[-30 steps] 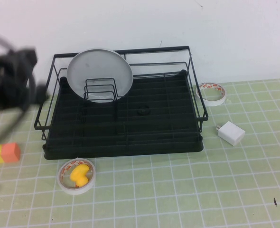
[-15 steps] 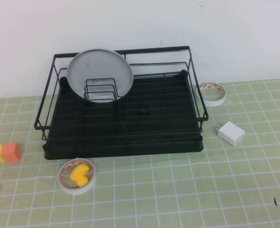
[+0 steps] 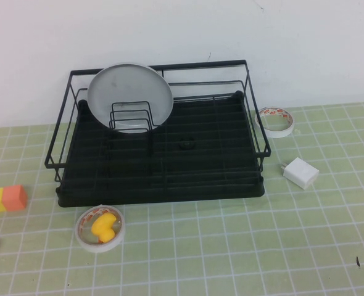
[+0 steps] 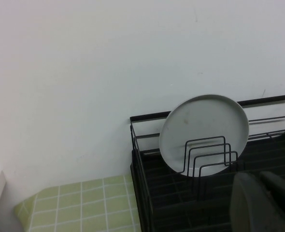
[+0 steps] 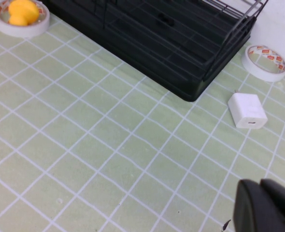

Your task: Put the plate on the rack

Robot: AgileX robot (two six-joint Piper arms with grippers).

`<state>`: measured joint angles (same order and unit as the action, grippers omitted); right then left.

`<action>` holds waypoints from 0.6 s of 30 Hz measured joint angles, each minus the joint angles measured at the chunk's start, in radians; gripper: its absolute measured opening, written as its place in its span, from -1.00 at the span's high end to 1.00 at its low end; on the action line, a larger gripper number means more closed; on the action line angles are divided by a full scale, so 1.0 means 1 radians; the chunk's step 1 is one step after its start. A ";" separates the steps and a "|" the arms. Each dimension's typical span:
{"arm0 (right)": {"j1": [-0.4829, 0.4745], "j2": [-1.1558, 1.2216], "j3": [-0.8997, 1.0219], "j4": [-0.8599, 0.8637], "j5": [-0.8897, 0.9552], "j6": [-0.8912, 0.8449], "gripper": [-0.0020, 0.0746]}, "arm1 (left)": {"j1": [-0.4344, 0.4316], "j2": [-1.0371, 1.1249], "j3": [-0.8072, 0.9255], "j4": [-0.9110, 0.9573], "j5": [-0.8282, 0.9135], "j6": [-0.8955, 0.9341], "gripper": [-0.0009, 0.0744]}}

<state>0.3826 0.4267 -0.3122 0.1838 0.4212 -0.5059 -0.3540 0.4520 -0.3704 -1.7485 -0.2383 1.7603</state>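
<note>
Plate point(image 3: 129, 97) stands upright among the wire dividers at the rack's point(image 3: 169, 166) back left corner, so only a clean retreat seems left. Smooth matte disc, thin black wire. Left gripper point(image 4: 265, 203) sits near the rack, right gripper point(image 5: 268, 205) over the gridded worktop point(image 5: 84, 145) — both are shut and empty.

Pale grey-blue plate point(image 3: 129, 97) stands out against the all-black wire rack point(image 3: 163, 179). Table point(image 3: 244, 246) is light green with a white grid. At 7 o'clock of the rack, a white tape roll point(image 3: 100, 229) with something yellow inside; at 9, an orange-and-yellow block point(image 3: 5, 199). White charger point(image 3: 300, 172) at 3 o'clock.
</note>
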 joint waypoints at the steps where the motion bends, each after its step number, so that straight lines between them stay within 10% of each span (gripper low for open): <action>1: 0.000 0.000 0.000 0.000 0.000 0.000 0.94 | 0.000 0.000 0.000 0.000 0.000 0.000 0.98; 18: 0.000 0.000 0.000 0.002 -0.002 0.000 0.95 | 0.000 -0.115 0.020 0.000 -0.040 -0.006 0.98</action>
<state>0.3826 0.4267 -0.3122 0.1856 0.4196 -0.5059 -0.3540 0.3365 -0.3508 -1.7485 -0.2782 1.7541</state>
